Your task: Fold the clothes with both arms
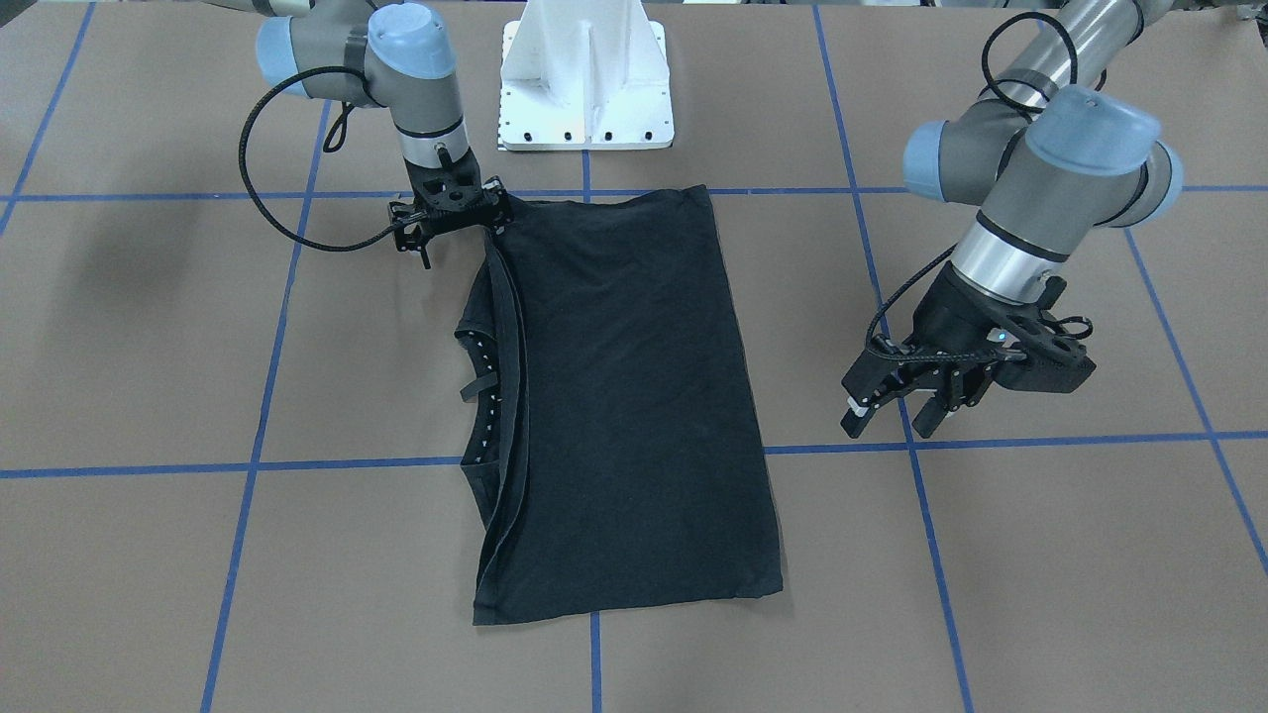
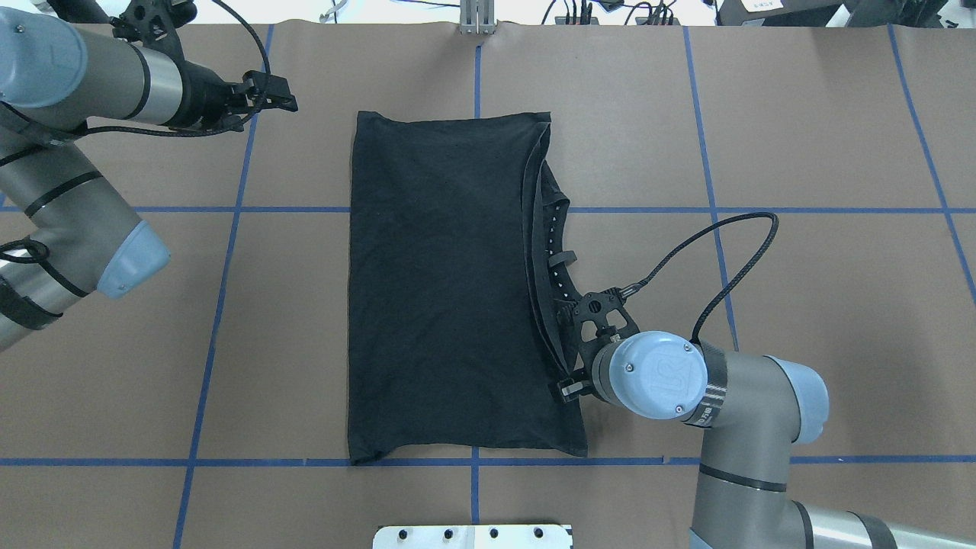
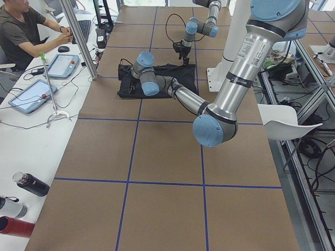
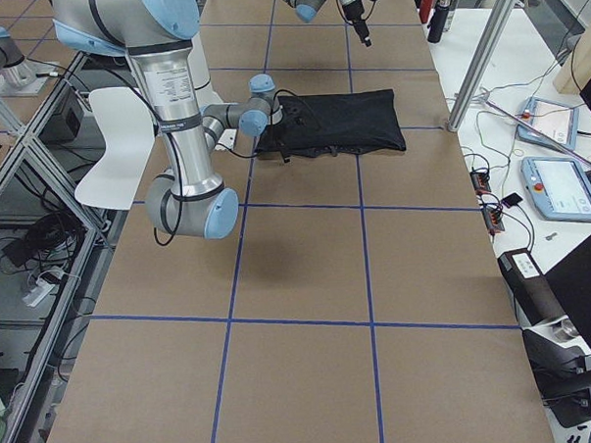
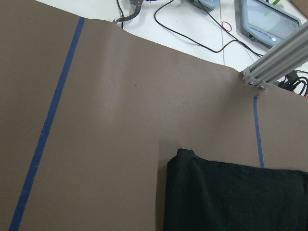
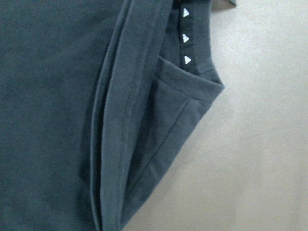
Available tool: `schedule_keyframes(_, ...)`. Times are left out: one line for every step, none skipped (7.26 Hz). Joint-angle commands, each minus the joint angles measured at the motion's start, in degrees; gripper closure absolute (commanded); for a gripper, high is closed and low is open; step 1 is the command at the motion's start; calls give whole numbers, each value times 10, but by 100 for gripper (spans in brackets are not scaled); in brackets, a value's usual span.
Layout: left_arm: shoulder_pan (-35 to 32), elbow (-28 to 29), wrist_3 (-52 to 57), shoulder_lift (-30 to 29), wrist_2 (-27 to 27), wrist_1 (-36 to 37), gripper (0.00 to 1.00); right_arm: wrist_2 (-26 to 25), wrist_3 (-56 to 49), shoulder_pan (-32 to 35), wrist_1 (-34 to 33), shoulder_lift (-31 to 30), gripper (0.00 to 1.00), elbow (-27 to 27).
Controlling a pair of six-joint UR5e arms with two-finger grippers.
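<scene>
Left arm's black two-finger gripper hangs far-left, fingers apart, clear of the black T-shirt folded lengthwise on the brown counter. Right arm's black gripper sits at its near-right collar edge; it is open, not clamped. Next, probably a two-handed crosswise fold.

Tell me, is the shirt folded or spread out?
Folded. The shirt lies as a plain black rectangle, no sleeves showing, with layered edges stacked beside the collar.
</scene>
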Motion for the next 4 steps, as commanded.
schedule_keyframes(0, 1, 0, 0, -7, -2, 0, 15, -21, 26, 0, -20, 0, 4)
schedule_keyframes(0, 1, 0, 0, -7, 0, 0, 16, -24, 32, 0, -25, 0, 4)
schedule_keyframes(0, 1, 0, 0, -7, -2, 0, 22, -27, 41, 0, -21, 0, 8)
schedule_keyframes(0, 2, 0, -1, -8, -2, 0, 37, -27, 56, 0, -15, 0, 14)
